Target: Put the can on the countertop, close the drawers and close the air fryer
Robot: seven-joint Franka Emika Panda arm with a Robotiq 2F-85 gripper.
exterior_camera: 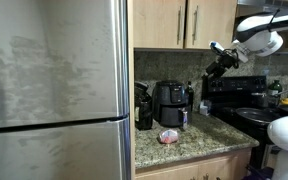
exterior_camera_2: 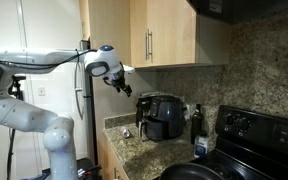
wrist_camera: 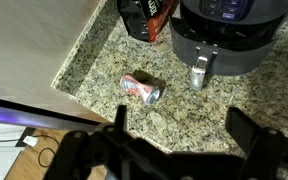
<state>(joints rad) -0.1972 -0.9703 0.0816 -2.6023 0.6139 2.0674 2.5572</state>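
Wrist view: can (wrist_camera: 141, 89) lies on its side on countertop (wrist_camera: 94, 60), just left of air fryer (wrist_camera: 219, 35). Gripper (wrist_camera: 177, 125) wide open, empty, well above it. Looks light, thin-walled, smooth, likely to roll; I'd pinch across its mid-body w/ 2 fingers.

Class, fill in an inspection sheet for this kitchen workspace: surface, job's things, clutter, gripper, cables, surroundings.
Surface: speckled granite countertop, mostly bare at its corner.
Job's things: can lying on its side on the countertop; black air fryer behind it, basket handle facing out; upper cabinet doors look shut.
Clutter: dark bag beside the air fryer; bottle near the stove.
Gripper: gripper open, empty, raised above the can.
Cables: cables on the floor below the counter.
Surroundings: steel fridge, black stove.
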